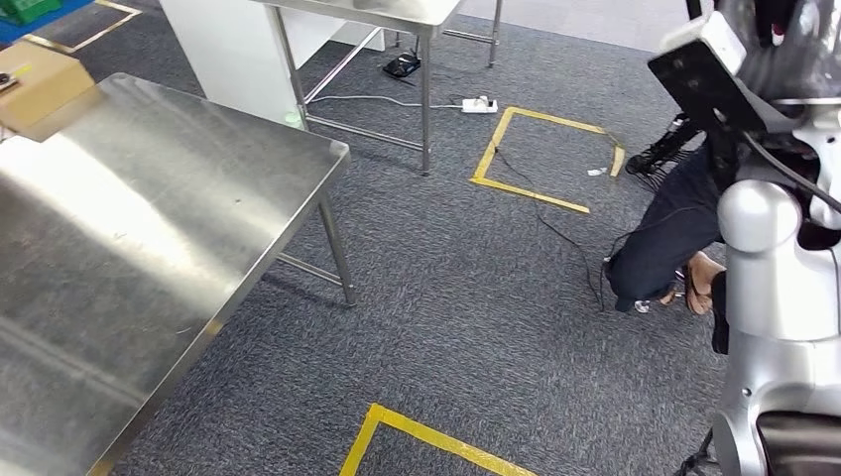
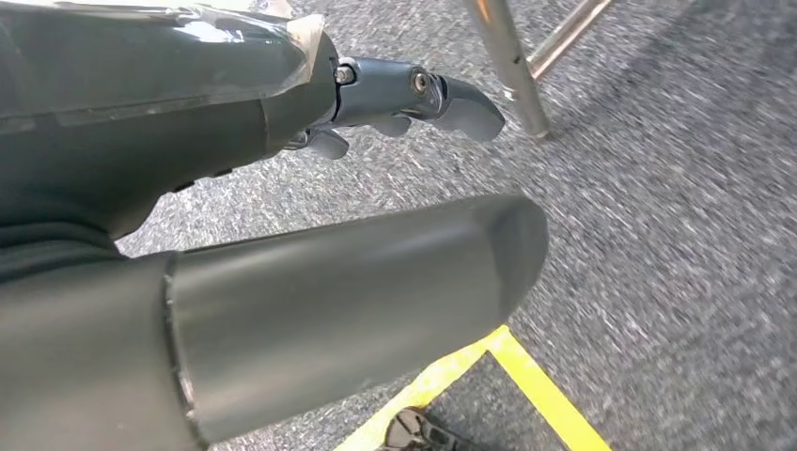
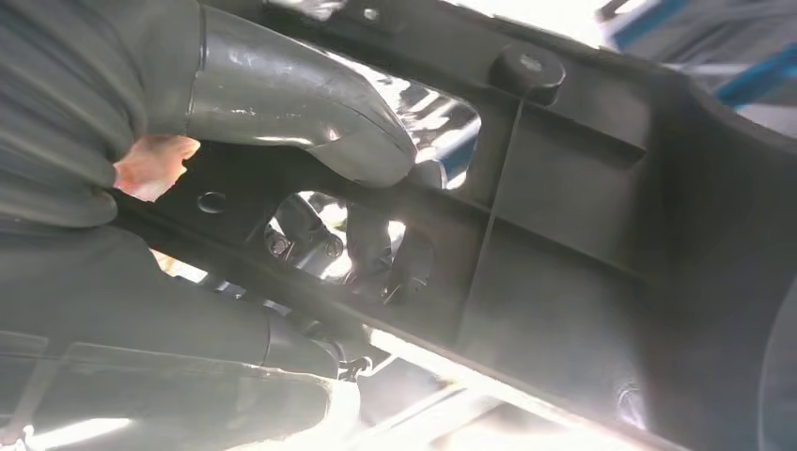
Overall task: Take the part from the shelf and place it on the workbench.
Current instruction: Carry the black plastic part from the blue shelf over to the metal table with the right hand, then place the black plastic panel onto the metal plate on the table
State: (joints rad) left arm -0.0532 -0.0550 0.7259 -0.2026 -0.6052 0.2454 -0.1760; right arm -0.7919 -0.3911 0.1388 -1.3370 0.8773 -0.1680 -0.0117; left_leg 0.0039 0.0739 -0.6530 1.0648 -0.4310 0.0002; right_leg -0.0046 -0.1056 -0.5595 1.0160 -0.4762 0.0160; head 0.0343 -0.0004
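Observation:
The black plastic part (image 1: 709,84) is held up at the top right of the head view, above my silver right arm (image 1: 779,268). In the right wrist view my right hand (image 3: 282,113) grips this ribbed black part (image 3: 583,207): the thumb presses on its face and the darker fingers reach through an opening. The steel workbench (image 1: 149,228) stands at the left, its top bare and well apart from the part. My left hand (image 2: 188,122) hangs over the carpet with its fingers (image 2: 451,99) stretched out, holding nothing.
A person (image 1: 664,238) crouches on the carpet at the right, close to my right arm. A second steel table (image 1: 397,15) stands behind, with a power strip (image 1: 479,104) and cables near it. Yellow tape (image 1: 536,149) marks the floor. A cardboard box (image 1: 35,84) sits at the workbench's far corner.

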